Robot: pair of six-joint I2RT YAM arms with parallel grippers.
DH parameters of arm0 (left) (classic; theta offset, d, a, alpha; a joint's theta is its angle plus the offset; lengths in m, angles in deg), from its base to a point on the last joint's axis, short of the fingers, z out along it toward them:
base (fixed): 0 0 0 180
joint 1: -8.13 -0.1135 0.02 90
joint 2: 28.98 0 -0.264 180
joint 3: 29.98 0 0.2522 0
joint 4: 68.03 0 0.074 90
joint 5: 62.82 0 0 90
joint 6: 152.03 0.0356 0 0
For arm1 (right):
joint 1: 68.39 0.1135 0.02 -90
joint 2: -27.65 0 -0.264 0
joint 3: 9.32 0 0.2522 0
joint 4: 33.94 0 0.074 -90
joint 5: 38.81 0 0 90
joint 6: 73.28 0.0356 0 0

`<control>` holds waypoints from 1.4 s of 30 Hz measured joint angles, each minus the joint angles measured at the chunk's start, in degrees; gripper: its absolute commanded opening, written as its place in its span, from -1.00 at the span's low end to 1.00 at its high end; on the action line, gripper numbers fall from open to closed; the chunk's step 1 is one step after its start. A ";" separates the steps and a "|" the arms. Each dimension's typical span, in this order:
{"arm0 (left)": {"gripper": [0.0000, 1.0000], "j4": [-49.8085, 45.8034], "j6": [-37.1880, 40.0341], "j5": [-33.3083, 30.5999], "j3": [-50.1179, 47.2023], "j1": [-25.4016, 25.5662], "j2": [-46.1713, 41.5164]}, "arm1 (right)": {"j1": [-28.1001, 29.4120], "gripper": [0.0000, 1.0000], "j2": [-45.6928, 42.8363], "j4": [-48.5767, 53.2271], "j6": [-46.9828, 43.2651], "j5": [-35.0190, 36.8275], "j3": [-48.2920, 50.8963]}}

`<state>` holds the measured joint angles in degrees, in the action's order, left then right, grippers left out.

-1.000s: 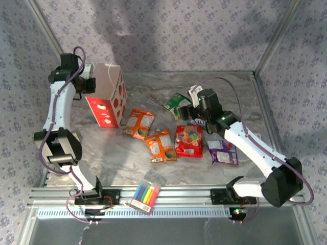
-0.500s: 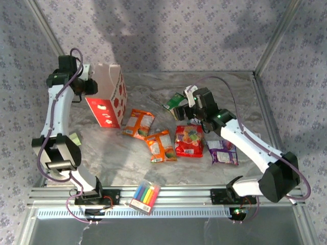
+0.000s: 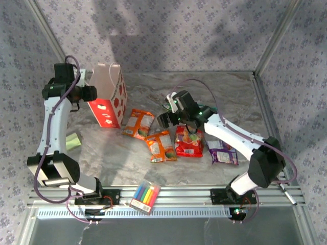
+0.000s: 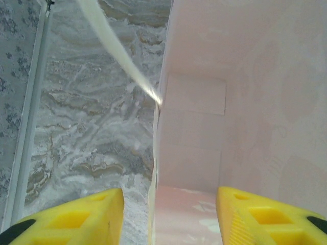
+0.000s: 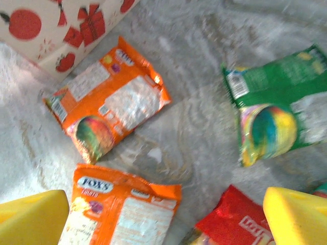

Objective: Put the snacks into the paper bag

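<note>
The left pincer is part open and grips nothing, with 1 yellow finger on either side of the top edge of the paper bag, which stands at the far left of the counter. The right pincer hangs wide open and empty over the loose snacks: the far orange packet just beside the bag, the near orange packet, the green packet and the red packet. The purple packet lies flat just right of the red one.

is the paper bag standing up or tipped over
Upright. The paper bag stands on its base, open mouth facing up; the left wrist view looks down its inner walls.
</note>
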<state>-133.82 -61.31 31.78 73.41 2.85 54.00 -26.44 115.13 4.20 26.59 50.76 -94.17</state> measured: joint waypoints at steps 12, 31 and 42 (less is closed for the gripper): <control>0.06 2.78 -1.70 -1.66 -3.98 -0.42 -4.15 | 6.84 1.00 10.10 4.66 1.31 -0.31 -6.19; 0.08 4.26 -3.39 -1.66 -4.72 -1.49 -4.15 | 3.17 0.99 30.38 5.79 8.68 -8.33 -23.87; 0.09 4.76 -3.41 -1.66 -5.53 -1.49 -6.16 | 1.97 0.99 36.15 6.95 15.39 -11.45 -27.06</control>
<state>-129.06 -64.72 30.12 67.88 1.36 47.84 -24.47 151.28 11.16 41.98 39.31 -121.22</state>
